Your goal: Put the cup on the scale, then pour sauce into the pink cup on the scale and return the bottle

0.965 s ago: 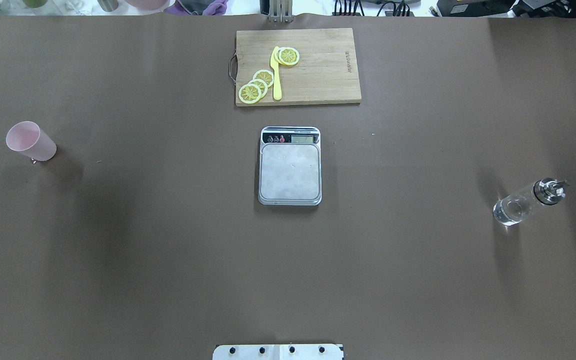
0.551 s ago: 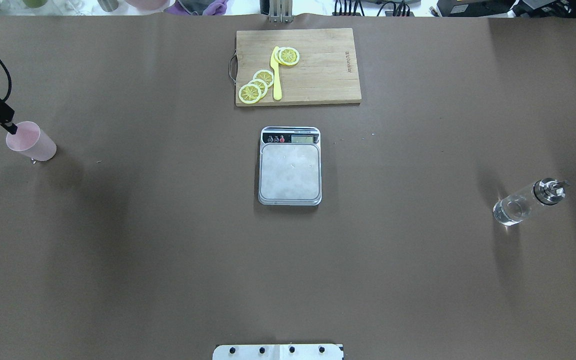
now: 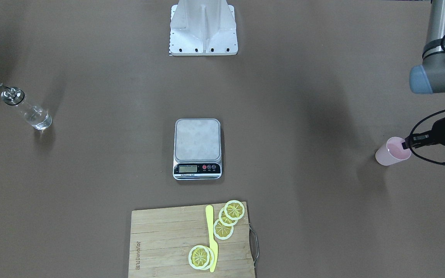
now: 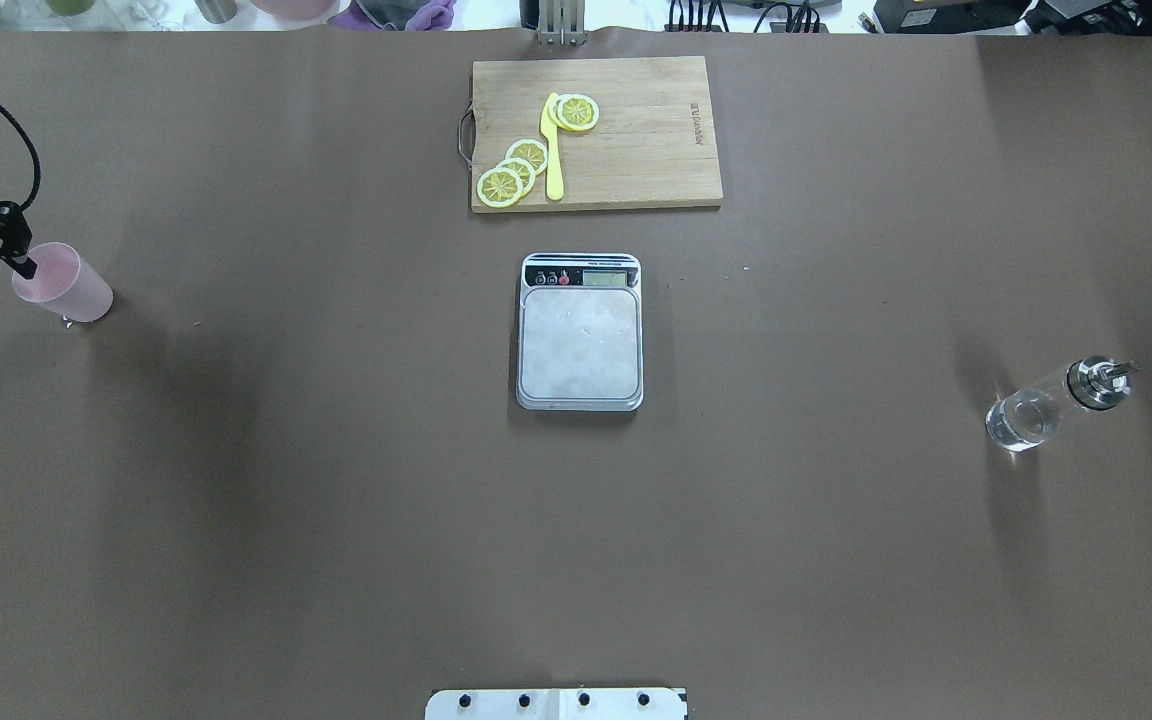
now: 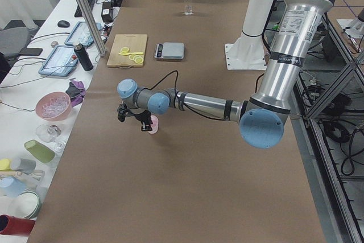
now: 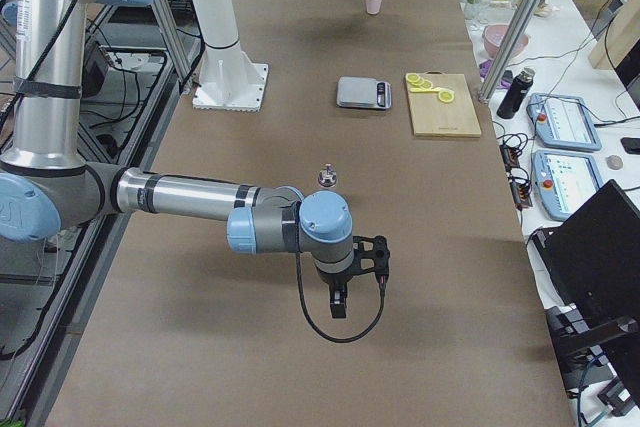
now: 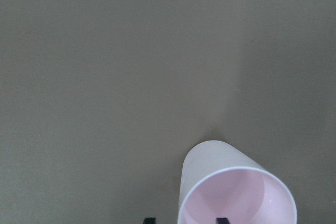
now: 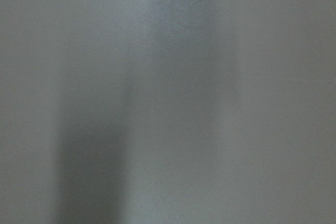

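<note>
The pale pink cup [image 4: 66, 285] stands upright at the table's far left and also shows in the front view [image 3: 390, 153]. My left gripper [image 4: 4, 266] is closing at the cup's rim. In the left wrist view one fingertip [image 7: 222, 220] is inside the cup [image 7: 231, 182] and the other is outside its wall. The scale [image 4: 580, 340] sits bare at the table's centre. The clear bottle [image 4: 1046, 405] stands at the far right. My right gripper [image 6: 340, 305] shows only in the right side view, hanging over the table short of the bottle [image 6: 326, 177]; I cannot tell whether it is open.
A wooden cutting board [image 4: 636, 130] with lemon slices [image 4: 516, 170] and a yellow knife [image 4: 552, 150] lies beyond the scale. The robot's white base plate [image 4: 556, 703] is at the near edge. Brown table lies between cup, scale and bottle.
My left gripper has come in from the left edge to the cup's rim. The cup, scale and bottle have not moved.
</note>
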Motion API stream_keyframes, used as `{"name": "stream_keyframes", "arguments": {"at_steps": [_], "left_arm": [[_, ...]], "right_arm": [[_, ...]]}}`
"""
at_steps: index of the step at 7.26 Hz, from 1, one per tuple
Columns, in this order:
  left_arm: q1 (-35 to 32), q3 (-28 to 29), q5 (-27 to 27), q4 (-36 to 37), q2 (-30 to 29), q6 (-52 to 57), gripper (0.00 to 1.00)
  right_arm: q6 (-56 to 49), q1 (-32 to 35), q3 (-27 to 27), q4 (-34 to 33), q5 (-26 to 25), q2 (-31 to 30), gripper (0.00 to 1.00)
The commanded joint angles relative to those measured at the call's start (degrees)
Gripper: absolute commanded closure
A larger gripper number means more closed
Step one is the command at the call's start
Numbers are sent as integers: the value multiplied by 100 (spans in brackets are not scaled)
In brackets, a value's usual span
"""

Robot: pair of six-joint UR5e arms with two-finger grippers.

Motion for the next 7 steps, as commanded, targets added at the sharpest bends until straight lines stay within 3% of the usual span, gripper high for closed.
{"name": "stream_keyframes", "arguments": {"at_steps": [1,3,4,7], "left_arm": [[39,33,-1,-1,0,-3,63],[39,33,8,-10,9,-21,63],[47,41,8,-19,9,-30,66],[91,112,78,-256,18,-240,89]], "right_arm": [[0,-23,-55,7,-23,39,0],[-34,-23,-30,16,29,40,0],[-87,-23,14,346,38,-100,0],[-78,-59,-29,1803,204,-766,0]]}}
